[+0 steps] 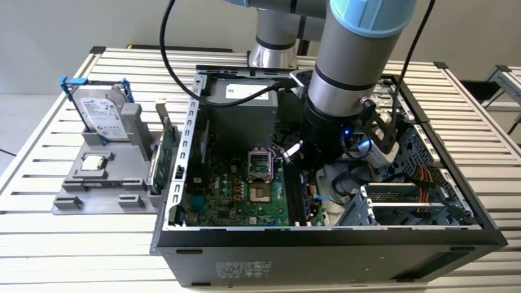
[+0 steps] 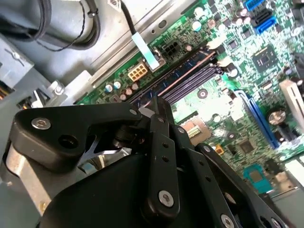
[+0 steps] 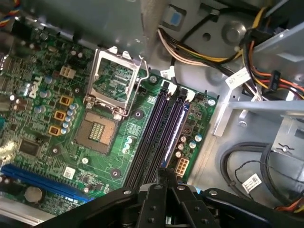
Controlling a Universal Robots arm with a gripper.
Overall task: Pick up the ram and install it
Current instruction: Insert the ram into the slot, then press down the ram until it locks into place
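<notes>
One ram (image 3: 175, 127) sat in outer memory slot on motherboard (image 3: 52, 95), tool (image 3: 164, 176) directly above its end, fingers together, gripping nothing. Placing done; whether ram fully latched, unclear.

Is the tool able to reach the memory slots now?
Probably yes: the tool hangs just over the memory slots inside the open computer case, and nothing lies between them.

Probably a robotics lab: an open computer case (image 1: 326, 201) on a slatted metal bench (image 1: 49, 232) beside a parts fixture (image 1: 106, 177)
</notes>
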